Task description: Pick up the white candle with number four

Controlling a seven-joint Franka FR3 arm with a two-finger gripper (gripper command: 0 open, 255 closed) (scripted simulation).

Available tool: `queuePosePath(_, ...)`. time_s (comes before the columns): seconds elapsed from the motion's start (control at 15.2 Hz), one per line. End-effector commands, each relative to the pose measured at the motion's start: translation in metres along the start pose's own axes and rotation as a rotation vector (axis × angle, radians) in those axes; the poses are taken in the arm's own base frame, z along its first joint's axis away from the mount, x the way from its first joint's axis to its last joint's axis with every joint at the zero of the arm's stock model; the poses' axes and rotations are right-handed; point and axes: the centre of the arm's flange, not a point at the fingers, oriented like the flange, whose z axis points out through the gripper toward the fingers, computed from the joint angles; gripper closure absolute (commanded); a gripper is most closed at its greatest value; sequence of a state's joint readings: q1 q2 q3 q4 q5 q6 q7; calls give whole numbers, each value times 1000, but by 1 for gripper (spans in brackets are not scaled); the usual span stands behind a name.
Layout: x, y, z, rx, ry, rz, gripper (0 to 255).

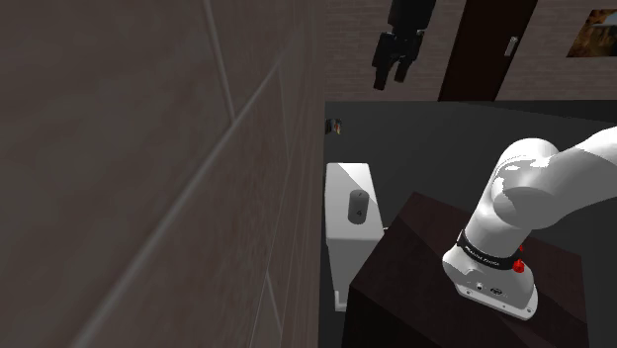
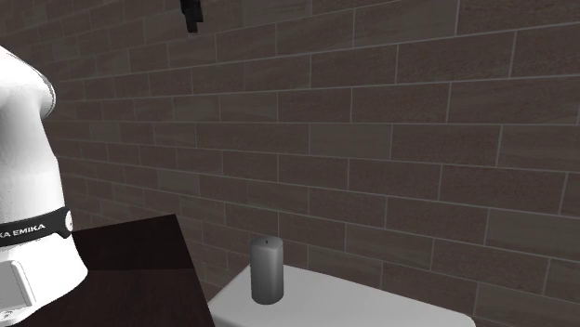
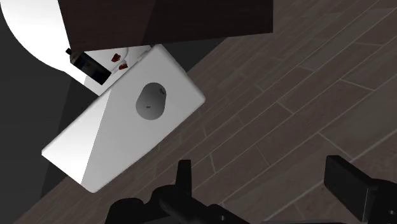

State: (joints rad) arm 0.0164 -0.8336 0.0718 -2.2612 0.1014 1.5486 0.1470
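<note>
A short, upright candle (image 1: 357, 206) (image 2: 266, 269), drawn grey in this dim light, stands on the flat top of a white box-like fixture (image 1: 341, 237) (image 2: 372, 302) against the brick wall. No number shows on it. My gripper (image 1: 391, 79) (image 2: 191, 17) hangs high above and beyond the candle, well apart from it. In the wrist view its black fingers (image 3: 184, 179) stand wide apart with nothing between them, and the gripper (image 3: 264, 181) looks down on the candle's round top (image 3: 151, 101) and the white fixture (image 3: 108, 146).
The brick wall (image 2: 390, 139) runs close along the white fixture. My dark stand (image 1: 415, 267) (image 2: 139, 269) sits right beside it, with the arm's white base (image 1: 494, 267) on top. A dark door (image 1: 484, 49) and a framed picture (image 1: 593, 35) lie farther back.
</note>
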Motion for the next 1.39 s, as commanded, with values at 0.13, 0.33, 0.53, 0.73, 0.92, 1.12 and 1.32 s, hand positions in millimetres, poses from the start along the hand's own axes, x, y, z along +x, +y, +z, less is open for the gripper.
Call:
queuePosePath(0.13,4,2,26,-13,1,38,0)
queuePosePath(0.33,10,5,64,-33,3,96,0)
queuePosePath(0.53,16,10,103,-53,5,154,0)
queuePosePath(0.73,21,16,141,-73,7,212,0)
queuePosePath(0.92,26,23,180,-93,8,269,0)
queuePosePath(1.12,31,31,218,-113,10,327,0)
queuePosePath(1.32,35,40,256,-133,12,385,0)
